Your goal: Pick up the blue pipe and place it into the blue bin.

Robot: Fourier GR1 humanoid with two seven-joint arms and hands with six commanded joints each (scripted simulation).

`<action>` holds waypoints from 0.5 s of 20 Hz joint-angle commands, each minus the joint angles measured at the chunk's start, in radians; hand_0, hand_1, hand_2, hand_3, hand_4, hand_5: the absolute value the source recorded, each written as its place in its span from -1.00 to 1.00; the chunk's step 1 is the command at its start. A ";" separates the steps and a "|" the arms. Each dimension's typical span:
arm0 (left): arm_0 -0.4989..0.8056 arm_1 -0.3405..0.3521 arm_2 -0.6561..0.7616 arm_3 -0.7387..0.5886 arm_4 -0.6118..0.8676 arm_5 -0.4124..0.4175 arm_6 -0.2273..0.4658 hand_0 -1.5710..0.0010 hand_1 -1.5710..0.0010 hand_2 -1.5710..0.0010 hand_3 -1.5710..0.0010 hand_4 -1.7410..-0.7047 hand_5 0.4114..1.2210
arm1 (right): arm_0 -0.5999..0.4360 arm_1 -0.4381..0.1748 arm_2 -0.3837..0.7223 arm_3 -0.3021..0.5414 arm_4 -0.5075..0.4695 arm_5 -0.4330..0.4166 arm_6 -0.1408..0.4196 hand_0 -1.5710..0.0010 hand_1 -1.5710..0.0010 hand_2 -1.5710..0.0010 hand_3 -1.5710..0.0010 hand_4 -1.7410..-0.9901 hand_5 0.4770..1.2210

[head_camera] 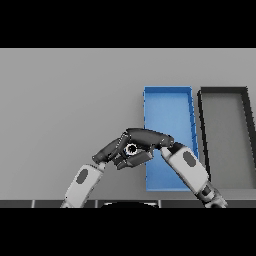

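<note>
A plain grey table (65, 100) filled nearly the whole view, its surface smooth, matte and unmarked, lit evenly with no strong shadows or highlights. Toward the table's right edge sat a dark, black-walled tray (202, 130) with a grey floor, long and narrow, running from the far side toward the near edge. Along the near edge ran a thin dark strip crossed by short pale marks.
</note>
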 commanded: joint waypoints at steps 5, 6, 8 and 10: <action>0.008 -0.011 0.002 -0.002 -0.026 0.002 -0.024 -1.00 -1.00 -0.99 -0.83 -0.99 1.00 | 0.024 0.021 0.003 -0.027 -0.076 -0.012 0.088 -0.95 -0.95 -0.95 -0.93 -0.34 0.84; 0.006 -0.013 0.004 0.004 -0.031 0.007 -0.038 -1.00 -1.00 -0.99 -0.81 -0.99 1.00 | 0.024 0.034 0.001 -0.025 -0.084 -0.015 0.108 -0.96 -0.96 -0.96 -0.94 -0.34 0.87; 0.025 -0.012 -0.001 -0.016 -0.030 0.005 -0.040 -1.00 -1.00 -0.99 -0.61 -0.99 1.00 | 0.042 0.042 -0.007 -0.038 -0.103 -0.013 0.119 -0.97 -0.97 -0.97 -0.96 -0.35 0.92; 0.028 -0.002 -0.001 -0.028 -0.061 0.004 -0.028 -0.50 -0.39 -0.36 -0.07 -0.56 1.00 | 0.040 0.054 -0.018 -0.032 -0.066 -0.025 0.092 -0.98 -0.98 -0.98 -0.98 -0.35 0.95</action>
